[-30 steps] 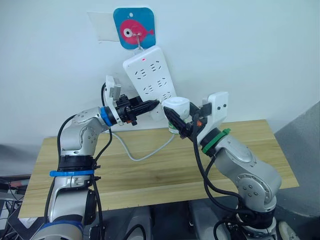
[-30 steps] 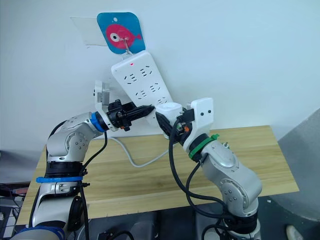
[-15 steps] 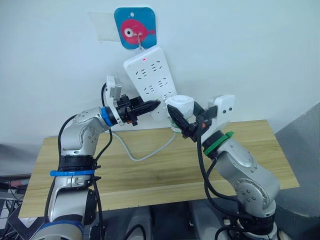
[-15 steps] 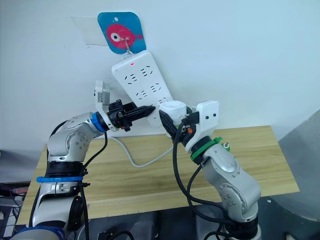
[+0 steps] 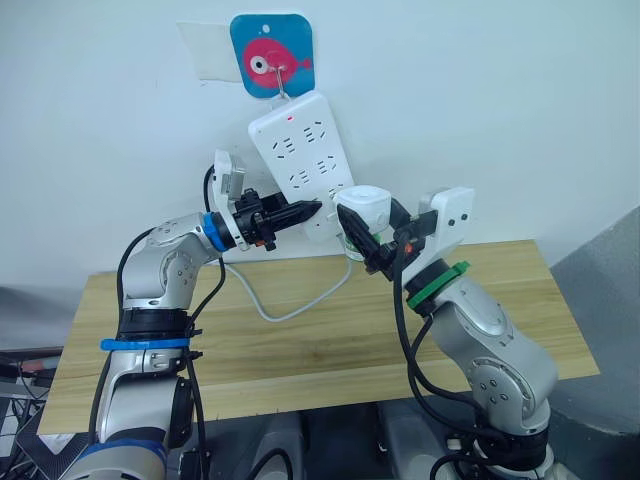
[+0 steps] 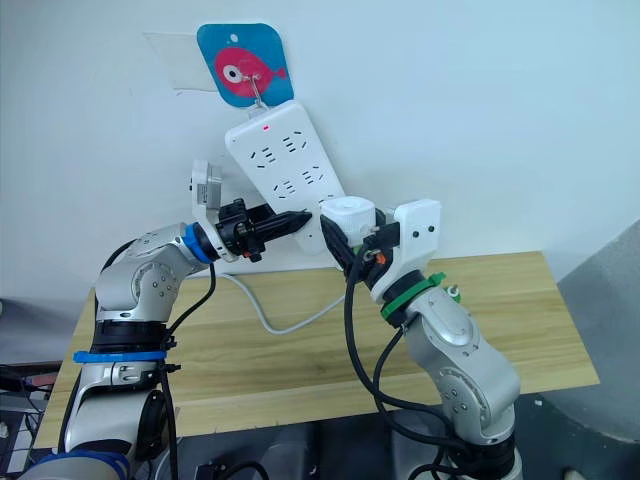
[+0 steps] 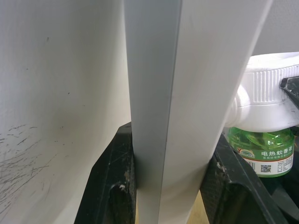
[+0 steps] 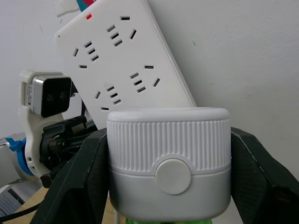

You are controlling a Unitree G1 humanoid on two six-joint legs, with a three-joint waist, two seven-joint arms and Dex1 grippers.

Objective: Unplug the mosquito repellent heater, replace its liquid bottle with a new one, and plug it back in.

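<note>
Stage not clear from the views: mosquito repellent heater [image 5: 362, 208] clamped in the right gripper [image 5: 366, 240], held up in the air just beside the lower right edge of the power strip [image 5: 303, 160], with a green liquid bottle [image 7: 264, 151] screwed in under its white ribbed body. Whether this bottle is the old one or the new one cannot be told, nor whether the heater has just been unplugged or is about to be plugged in. Left gripper [image 5: 303, 211] closed on the lower part of the power strip, one black finger [image 7: 112, 186] on each side of its thin edge, apparently steadying it. What is still to do depends on the bottle; prongs themselves hidden. Red indicator light [image 5: 290, 117] lit near the strip's top. Strip hanging tilted from a hook on a blue square plaque with a pink fish [image 5: 272, 56], white cord [image 5: 290, 305] looping down onto the counter [image 5: 300, 350], a pale wooden plank top set against a plain white wall [image 5: 480, 90]; grey surface [image 5: 610, 290] at the far right.
</note>
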